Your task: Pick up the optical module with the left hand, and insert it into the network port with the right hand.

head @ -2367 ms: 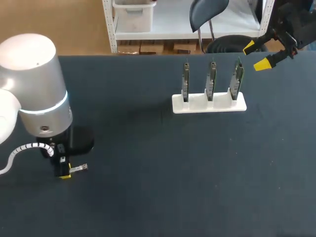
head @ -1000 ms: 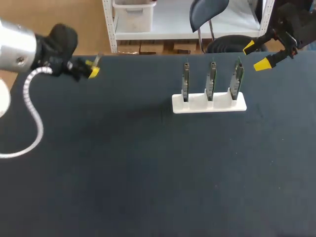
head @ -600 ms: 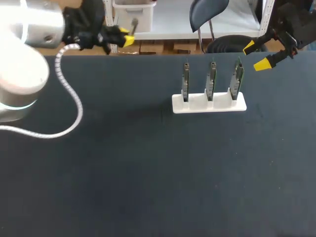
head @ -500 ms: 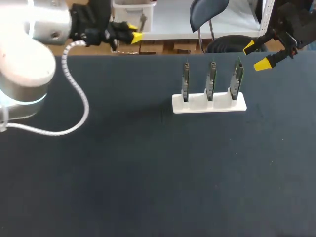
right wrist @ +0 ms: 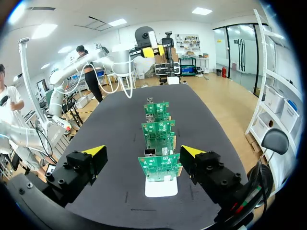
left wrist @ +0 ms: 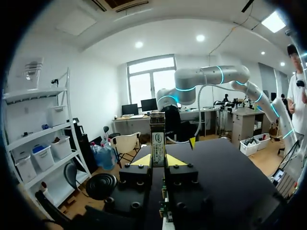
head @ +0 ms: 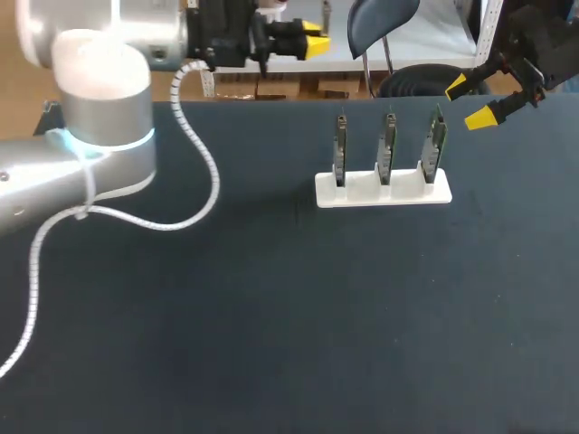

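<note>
Left gripper clamps the optical module upright over the worktop's far edge; right gripper hangs open, so the handover needs a square grab.

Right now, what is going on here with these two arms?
The left gripper is shut on the optical module, held up near the far edge of the table. The right gripper hangs open at the end of the row of three circuit boards standing in a white holder. Nothing is inserted yet.
</note>
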`<action>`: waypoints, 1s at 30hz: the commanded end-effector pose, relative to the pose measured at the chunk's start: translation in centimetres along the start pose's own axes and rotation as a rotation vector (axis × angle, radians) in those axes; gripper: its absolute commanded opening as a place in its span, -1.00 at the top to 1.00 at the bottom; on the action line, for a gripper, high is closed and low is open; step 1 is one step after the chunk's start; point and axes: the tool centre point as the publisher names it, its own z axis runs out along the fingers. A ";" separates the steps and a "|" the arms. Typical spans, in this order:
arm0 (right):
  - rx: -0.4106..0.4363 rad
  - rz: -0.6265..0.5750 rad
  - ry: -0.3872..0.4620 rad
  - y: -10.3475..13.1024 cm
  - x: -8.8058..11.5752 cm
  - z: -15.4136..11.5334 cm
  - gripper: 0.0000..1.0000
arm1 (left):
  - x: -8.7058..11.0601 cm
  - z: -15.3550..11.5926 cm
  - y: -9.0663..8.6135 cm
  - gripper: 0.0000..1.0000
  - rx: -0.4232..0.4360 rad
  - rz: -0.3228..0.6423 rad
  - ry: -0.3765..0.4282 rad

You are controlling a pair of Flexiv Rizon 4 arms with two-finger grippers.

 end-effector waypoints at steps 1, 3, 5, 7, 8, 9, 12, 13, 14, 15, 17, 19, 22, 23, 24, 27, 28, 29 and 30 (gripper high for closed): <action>-0.007 0.000 -0.001 -0.4 0.0 0.0 -1.00 | -0.1 3.8 0.7 1.00 0.081 -0.013 -0.073; -0.007 0.000 -0.001 -0.4 0.0 0.0 -1.00 | -0.3 4.7 0.5 1.00 0.098 -0.023 -0.089; -0.007 0.000 -0.001 -0.4 0.0 0.0 -1.00 | -0.4 5.3 0.3 1.00 0.098 -0.029 -0.096; -0.007 0.000 -0.001 -0.4 0.0 0.0 -1.00 | -0.4 5.9 0.1 1.00 0.096 -0.047 -0.115; -0.007 0.000 -0.001 -0.4 0.0 0.0 -1.00 | -0.5 6.3 0.1 1.00 0.095 -0.053 -0.121; -0.007 0.000 -0.001 -0.4 0.0 0.0 -1.00 | -0.5 6.8 0.0 1.00 0.097 -0.064 -0.125; -0.007 0.000 -0.001 -0.4 0.0 0.0 -1.00 | -0.6 7.8 -0.4 1.00 0.110 -0.070 -0.127; -0.007 0.000 -0.001 -0.4 0.0 0.0 -1.00 | -0.6 8.0 -0.5 1.00 0.114 -0.071 -0.125; -0.007 0.000 -0.001 -0.4 0.0 0.0 -1.00 | -0.6 8.2 -0.5 1.00 0.116 -0.071 -0.122; -0.007 0.000 -0.001 -0.4 0.0 0.0 -1.00 | -0.7 8.6 -0.7 1.00 0.126 -0.073 -0.118; -0.007 0.000 -0.001 -0.4 0.0 0.0 -1.00 | -0.7 9.0 -0.8 1.00 0.139 -0.092 -0.132; -0.007 0.000 -0.001 -0.4 0.0 0.0 -1.00 | -0.7 9.5 -1.0 1.00 0.138 -0.094 -0.130; -0.007 0.000 -0.001 -0.4 0.0 0.0 -1.00 | -0.8 10.2 -1.3 1.00 0.137 -0.096 -0.115; -0.007 0.000 -0.001 -0.4 0.0 0.0 -1.00 | -0.8 10.3 -1.4 1.00 0.137 -0.094 -0.109; -0.007 0.000 -0.001 -0.4 0.0 0.0 -1.00 | -0.8 10.6 -1.6 1.00 0.137 -0.095 -0.101; -0.007 0.000 -0.001 -0.4 0.0 0.0 -1.00 | -0.8 11.1 -2.0 1.00 0.138 -0.092 -0.086; -0.007 0.000 -0.001 -0.4 0.0 0.0 -1.00 | -0.8 11.3 -2.1 1.00 0.142 -0.100 -0.089; -0.007 0.000 -0.001 -0.4 0.0 0.0 -1.00 | -0.7 11.4 -2.1 1.00 0.144 -0.105 -0.091; -0.007 0.000 -0.001 -0.4 0.0 0.0 -1.00 | -0.6 11.7 -2.2 1.00 0.144 -0.111 -0.092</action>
